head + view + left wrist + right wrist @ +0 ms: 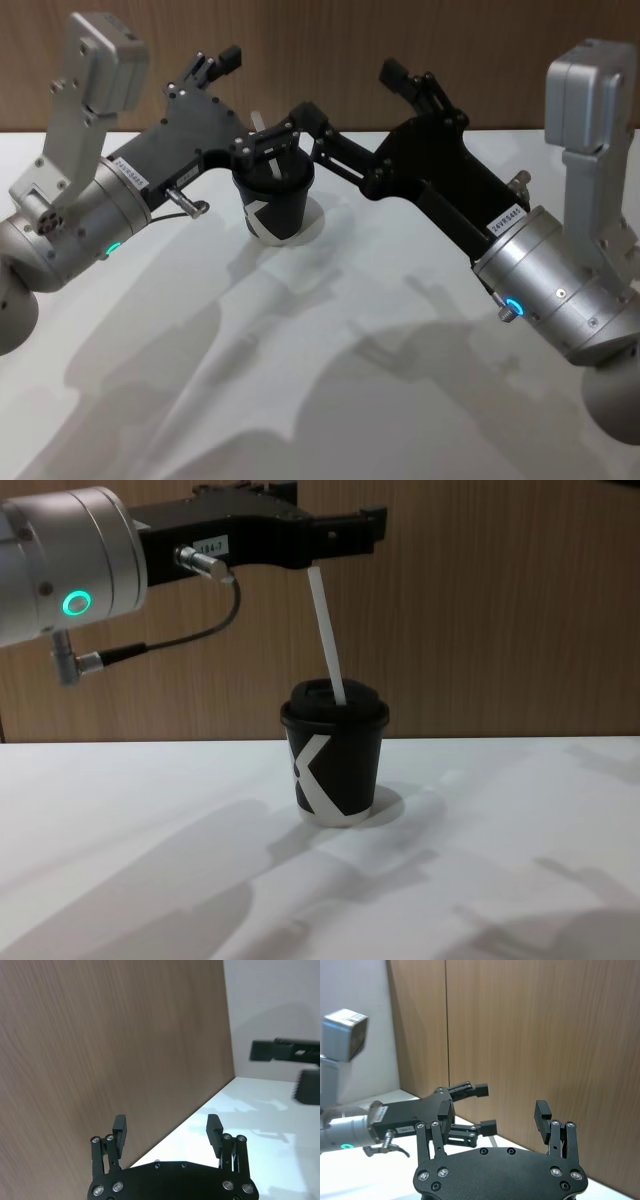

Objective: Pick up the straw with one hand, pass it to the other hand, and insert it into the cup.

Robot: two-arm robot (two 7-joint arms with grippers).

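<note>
The straw stands tilted in the lid of the cup, its lower end through the lid opening and its top leaning toward the left gripper, which hangs above the cup with its fingers spread apart and nothing between them; from the chest view the straw's top lies just under that gripper's lower finger, and contact cannot be judged. The right gripper reaches in from the opposite side, its jaws likewise apart and empty, one finger close over the cup's rim in the head view. Below both grippers the white table runs open toward the robot and out to either side, while the wood-panelled wall closes off the space just behind the cup. The cup carries a large white K-like mark on its side; a white label on the left gripper's body reads partly "184-7", and a similar label on the right arm is too small to read.
</note>
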